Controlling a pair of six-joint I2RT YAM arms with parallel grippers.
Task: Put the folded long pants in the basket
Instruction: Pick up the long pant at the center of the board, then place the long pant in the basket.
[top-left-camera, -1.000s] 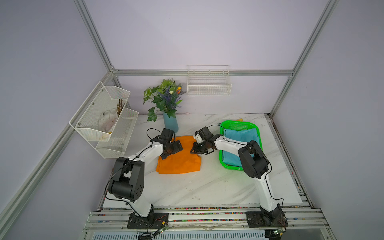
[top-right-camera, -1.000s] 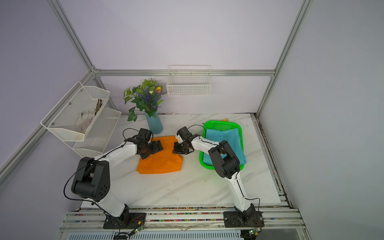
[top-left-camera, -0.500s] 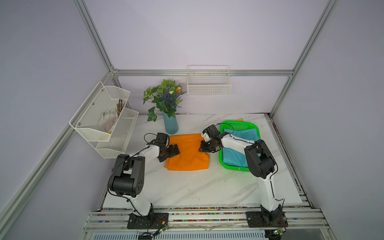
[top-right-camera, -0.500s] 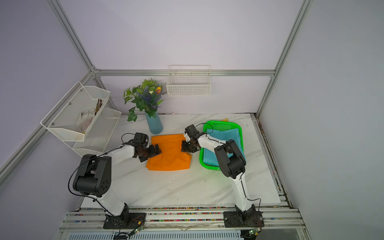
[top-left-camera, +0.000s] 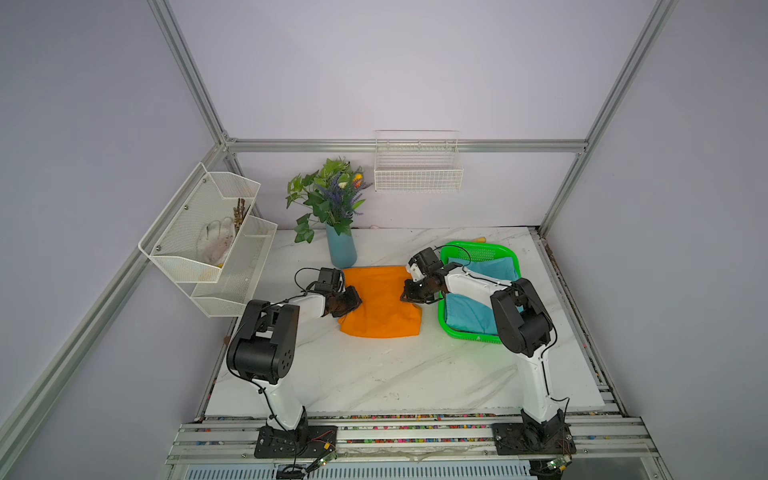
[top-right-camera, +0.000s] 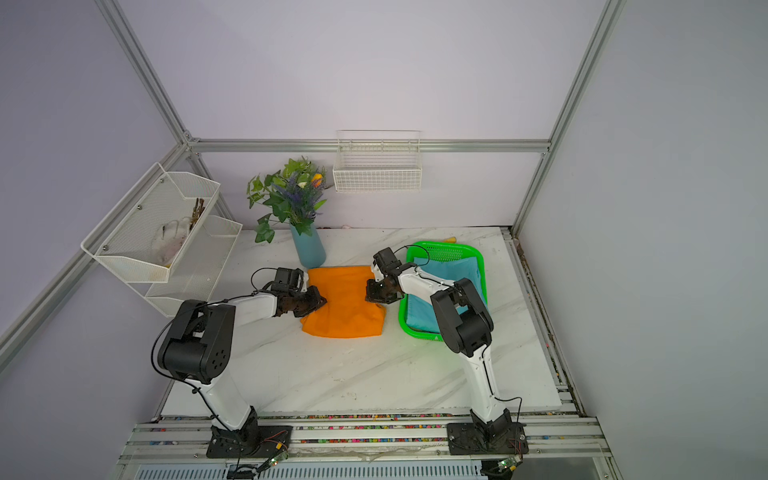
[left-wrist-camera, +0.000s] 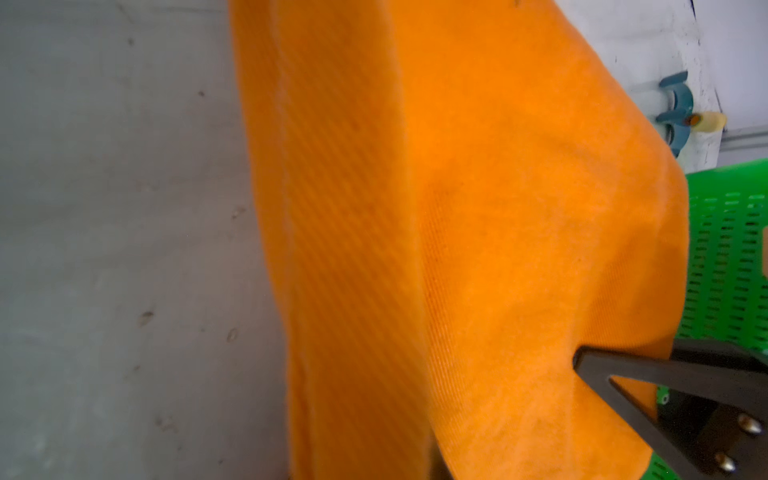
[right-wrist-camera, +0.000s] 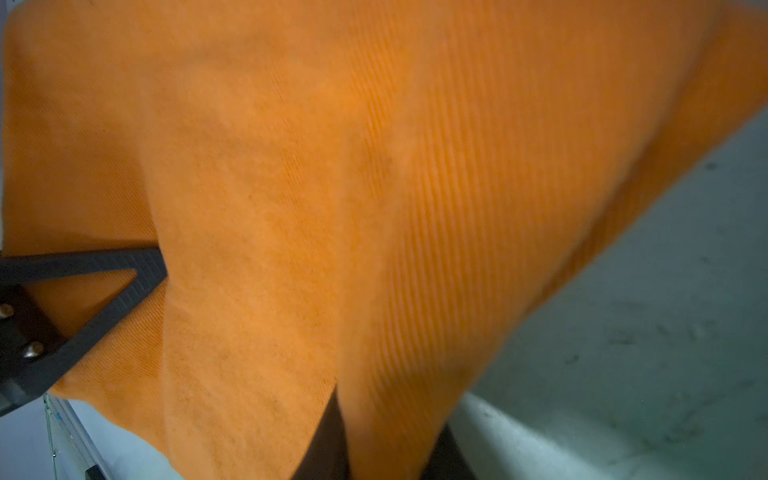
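Clamping opposite edges of the bright orange folded cloth pants (top-left-camera: 380, 309), my left gripper (top-left-camera: 353, 301) and right gripper (top-left-camera: 409, 296) hold them left of the green perforated plastic basket (top-left-camera: 478, 248).

Top views overhead (nearly identical), wrist views close on orange pants (left-wrist-camera: 457, 208)

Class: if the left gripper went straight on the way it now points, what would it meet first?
The left gripper bites the orange pants, so more of that cloth first; beyond it, the table top.
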